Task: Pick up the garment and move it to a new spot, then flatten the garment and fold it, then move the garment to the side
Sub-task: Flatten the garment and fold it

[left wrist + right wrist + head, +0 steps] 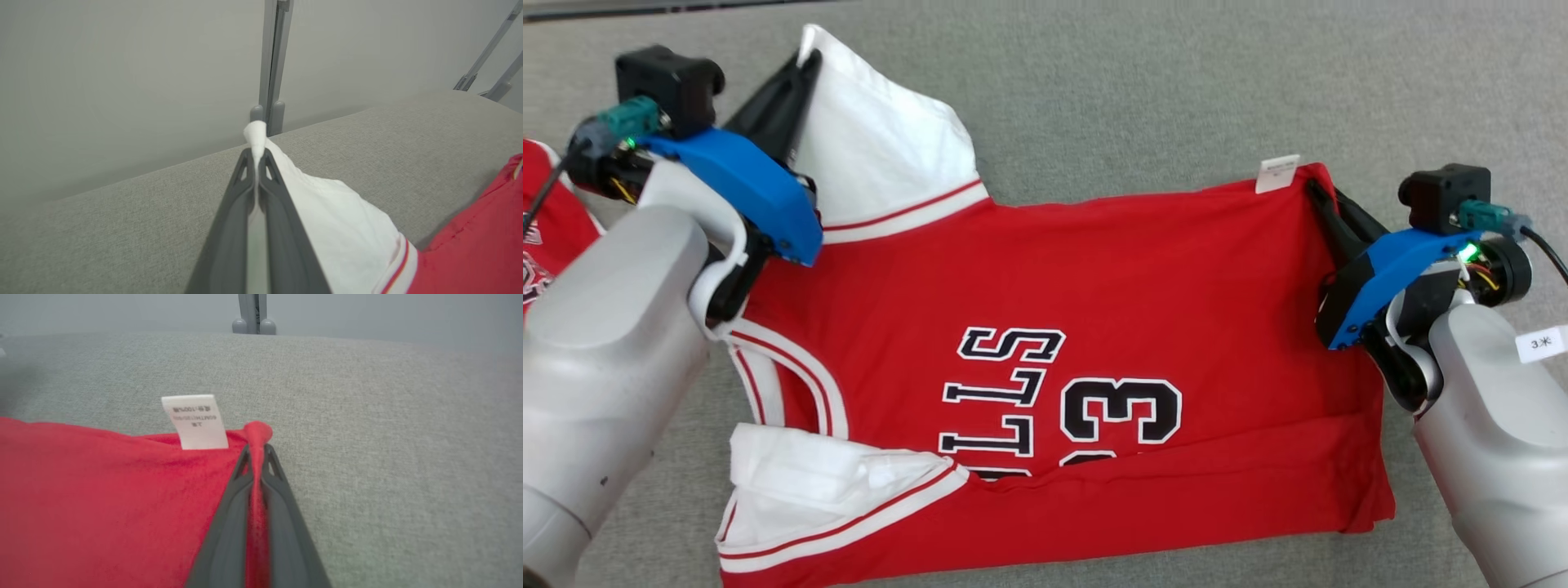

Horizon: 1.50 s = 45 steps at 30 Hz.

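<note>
jersey: spread on the grey counter, near edge folded over.
left end effector: clamped on the jersey's white sleeve tip, to pull it taut.
right end effector: clamped on the red hem corner beside the label, likely to stretch the cloth flat.

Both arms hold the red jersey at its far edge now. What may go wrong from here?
1. The left fingers pinch just the white sleeve tip, and the right fingers a small hem corner; either may slip out under tension.
2. The jersey already lies folded over its lettering at the near edge, so creases may get locked in.
</note>
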Motion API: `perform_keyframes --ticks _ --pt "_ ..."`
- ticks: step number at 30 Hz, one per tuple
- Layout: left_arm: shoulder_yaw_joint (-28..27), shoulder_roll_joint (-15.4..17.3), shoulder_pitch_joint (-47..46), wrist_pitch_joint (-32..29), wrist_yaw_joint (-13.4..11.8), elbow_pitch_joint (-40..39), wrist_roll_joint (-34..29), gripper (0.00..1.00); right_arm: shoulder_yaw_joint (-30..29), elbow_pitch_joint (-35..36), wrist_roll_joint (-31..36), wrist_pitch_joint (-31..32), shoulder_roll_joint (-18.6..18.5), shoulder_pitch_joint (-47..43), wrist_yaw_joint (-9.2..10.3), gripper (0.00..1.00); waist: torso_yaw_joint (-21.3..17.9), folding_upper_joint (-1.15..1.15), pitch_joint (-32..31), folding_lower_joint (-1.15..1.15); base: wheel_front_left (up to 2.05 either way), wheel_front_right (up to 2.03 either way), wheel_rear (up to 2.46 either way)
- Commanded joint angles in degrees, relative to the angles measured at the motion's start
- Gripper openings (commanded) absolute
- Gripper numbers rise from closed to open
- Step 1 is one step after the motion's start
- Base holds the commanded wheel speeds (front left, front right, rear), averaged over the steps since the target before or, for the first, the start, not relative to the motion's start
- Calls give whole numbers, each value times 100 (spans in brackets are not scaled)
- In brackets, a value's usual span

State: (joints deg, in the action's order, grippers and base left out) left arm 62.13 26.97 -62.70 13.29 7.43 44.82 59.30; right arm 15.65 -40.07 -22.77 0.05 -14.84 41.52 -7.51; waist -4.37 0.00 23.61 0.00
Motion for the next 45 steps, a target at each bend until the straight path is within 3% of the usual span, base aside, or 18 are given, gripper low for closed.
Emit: perform_keyframes --ticks 1,9,23,32,38,39,40,41,45 --pt "19 54 125 62 6 -66 -6 0 -24 -38 21 -90 9 -78 3 0 10 0 -63 0 0 0 0" --pt "-244 287 847 192 -72 -975 -84 0 -79 -129 6 -527 82 -477 3 0 133 0 -524 0 0 0 0" --pt "-865 957 2924 197 -869 -3236 -299 0 -272 -17 -62 -953 143 -1462 3 0 346 0 -1191 0 0 0 0" --pt "-938 1223 3865 198 -1223 -3701 -174 0 -334 213 -178 -1123 200 -2182 3 0 433 0 -1488 0 0 0 0" --pt "-945 1150 4285 198 -1333 -3642 -195 0 -425 478 -279 -1142 216 -2634 2 0 469 0 -1656 0 0 0 0" --pt "-1009 1117 4326 198 -1367 -3638 -202 0 -428 554 -296 -1145 221 -2709 2 44 468 0 -1674 0 0 0 0" --pt "-1064 1087 4379 198 -1410 -3619 -249 34 -440 629 -313 -1159 223 -2783 2 100 469 0 -1708 0 0 0 0" --pt "-1094 1085 4436 198 -1452 -3584 -326 97 -468 707 -317 -1175 207 -2857 2 100 471 0 -1740 0 0 0 0" --pt "-1426 924 4681 197 -1568 -3590 -503 100 -584 1060 -354 -1210 164 -3167 2 100 452 0 -1858 0 0 0 0"
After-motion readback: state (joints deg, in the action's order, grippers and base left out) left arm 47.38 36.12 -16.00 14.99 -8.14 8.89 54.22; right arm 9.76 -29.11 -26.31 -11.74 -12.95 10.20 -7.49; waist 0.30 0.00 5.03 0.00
